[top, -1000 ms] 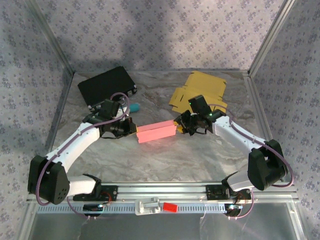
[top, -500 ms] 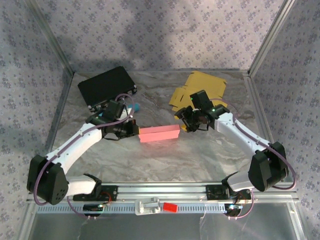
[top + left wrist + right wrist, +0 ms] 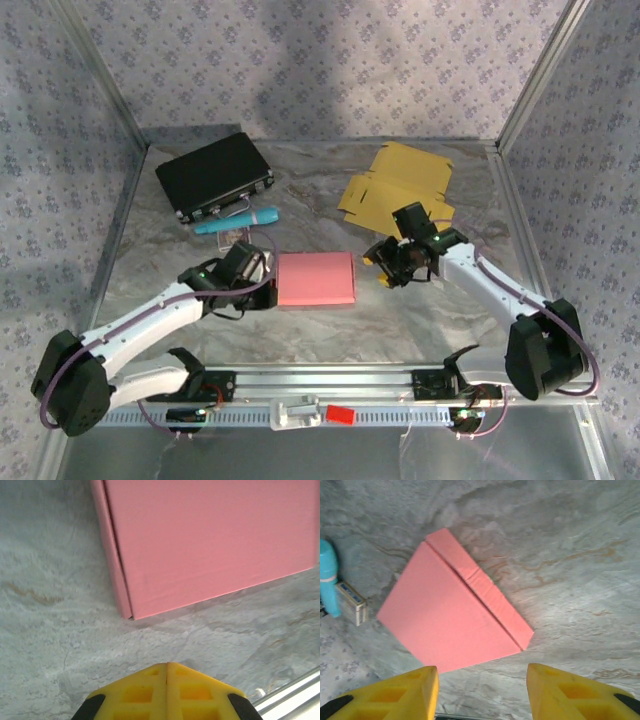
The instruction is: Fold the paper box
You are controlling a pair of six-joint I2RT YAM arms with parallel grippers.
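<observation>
Pink paper box (image 3: 316, 279) lies flat and closed on the counter (image 3: 400, 320) between my arms. My left end effector (image 3: 167, 672) is pressed together just beside it, my right end effector (image 3: 482, 680) spread and empty. Folding looks about done to me; next I'd bring the right one in to the box and nudge it left

Left arm (image 3: 148, 320) and right arm (image 3: 490, 286): white tubular shells, black joint housings, purple cables (image 3: 591, 362) running alongside; yellow moulded fingertips (image 3: 140, 693) with square recesses, black-cornered.

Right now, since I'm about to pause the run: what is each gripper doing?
Left gripper: closed, holding nothing.
Right gripper: open, empty, to the right of the pink box.
</observation>
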